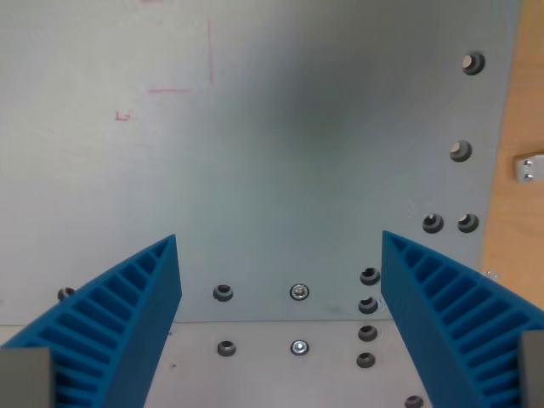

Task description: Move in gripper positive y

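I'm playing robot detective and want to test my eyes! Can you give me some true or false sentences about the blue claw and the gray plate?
1. The gripper is open with nothing between its blue fingers. True.
2. The gray plate has red marks near the wrist view's top left. True.
3. A ball sits on the plate. False: only bolts and holes show.
4. Wood shows along the wrist view's left edge. False: it is at the right edge.
5. A small metal bracket lies on the wood. True.
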Robot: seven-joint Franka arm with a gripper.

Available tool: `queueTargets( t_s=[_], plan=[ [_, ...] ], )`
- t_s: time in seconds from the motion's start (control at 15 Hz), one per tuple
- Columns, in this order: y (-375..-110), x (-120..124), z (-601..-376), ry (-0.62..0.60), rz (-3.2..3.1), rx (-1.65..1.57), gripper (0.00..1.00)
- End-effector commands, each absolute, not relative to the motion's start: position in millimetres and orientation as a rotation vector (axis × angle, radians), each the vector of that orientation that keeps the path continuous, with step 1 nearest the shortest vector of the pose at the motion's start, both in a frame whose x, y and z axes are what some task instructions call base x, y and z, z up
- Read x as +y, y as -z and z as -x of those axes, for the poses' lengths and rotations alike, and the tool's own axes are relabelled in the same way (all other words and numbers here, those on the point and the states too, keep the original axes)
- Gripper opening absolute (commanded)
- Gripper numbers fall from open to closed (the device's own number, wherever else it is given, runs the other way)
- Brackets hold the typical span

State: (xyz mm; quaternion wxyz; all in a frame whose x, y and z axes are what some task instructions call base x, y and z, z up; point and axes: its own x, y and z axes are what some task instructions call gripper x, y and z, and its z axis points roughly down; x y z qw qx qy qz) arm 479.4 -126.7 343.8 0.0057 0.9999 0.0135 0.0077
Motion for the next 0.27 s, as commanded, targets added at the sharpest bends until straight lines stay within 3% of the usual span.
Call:
queueTargets(
  t_s=[0.07, 0.27],
  plan=[
    [-347, -143, -486, 0.001, -3.138, 0.073, 1.00],
    [-347, -158, -487, 0.001, -3.138, 0.073, 1.00]
  ],
)
